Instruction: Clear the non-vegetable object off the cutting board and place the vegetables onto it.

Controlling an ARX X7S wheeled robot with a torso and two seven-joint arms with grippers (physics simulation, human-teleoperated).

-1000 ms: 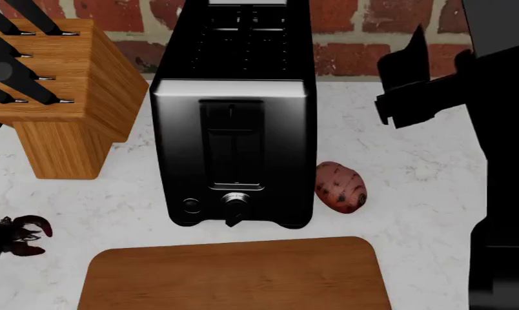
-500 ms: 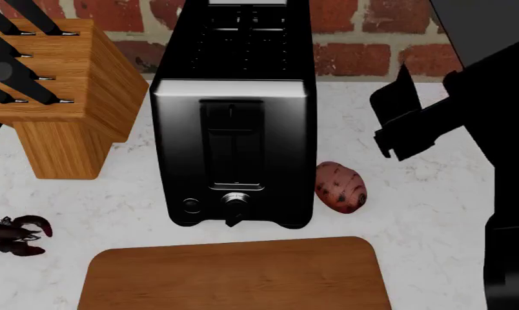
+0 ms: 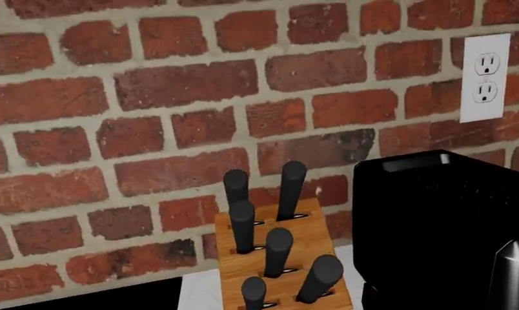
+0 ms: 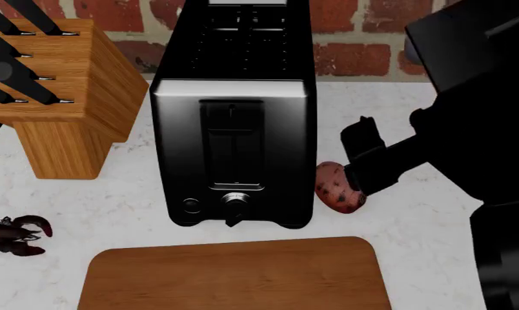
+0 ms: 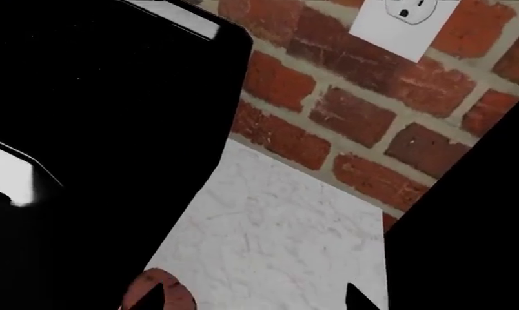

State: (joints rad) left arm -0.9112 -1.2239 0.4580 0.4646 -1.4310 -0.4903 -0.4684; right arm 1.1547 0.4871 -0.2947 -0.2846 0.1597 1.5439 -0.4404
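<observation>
Beside toaster (image 4: 234, 129): potato (image 4: 335, 187) half-hidden by right tool (image 4: 363, 161) | jaws wide | left tool unseen

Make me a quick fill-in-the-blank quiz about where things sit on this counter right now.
1. The lobster lies on the white counter, not on the ____.
2. The potato sits beside the black ____.
3. The right pincer is at the ____.
4. The knife block stands against a ____ wall.

Missing words: cutting board; toaster; potato; brick
</observation>
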